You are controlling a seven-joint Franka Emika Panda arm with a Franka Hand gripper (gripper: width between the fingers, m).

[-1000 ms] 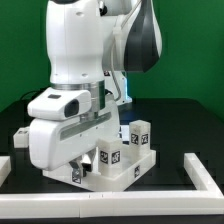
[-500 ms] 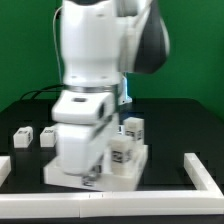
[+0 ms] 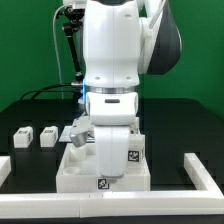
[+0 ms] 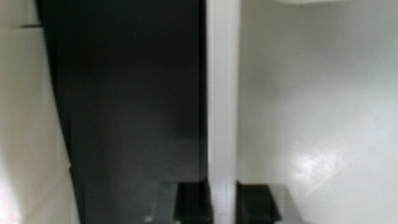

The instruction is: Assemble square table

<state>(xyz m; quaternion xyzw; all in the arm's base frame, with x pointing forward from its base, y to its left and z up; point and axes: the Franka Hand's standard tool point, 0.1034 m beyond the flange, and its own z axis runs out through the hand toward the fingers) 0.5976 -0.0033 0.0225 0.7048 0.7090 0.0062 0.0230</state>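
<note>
Gripper: gripper clenched, dark pads pinching a thin upright white edge, judged to be the raised rim of the slab; hidden behind the arm in the exterior view.
Slab: square tabletop lying flat on the black table, near the middle, directly under the arm, one tag on its near face.
Loose legs: outer leg and inner leg lying side by side at the exterior view's left, well apart from the slab and not yet fitted.
Wrist camera: tilted, just beside the slab's far-left corner; part of the arm, not a leg.
Another tagged piece: close against the arm over the slab's right part; probably a leg, but partly hidden, so unsure.
Border rail: along the near side, no part of the furniture.
Done, by judgement: slab in place and gripped; at most one or two legs started.
Left, by judgement: at least the two loose legs to fetch and screw into corner sockets, likely more.
</note>
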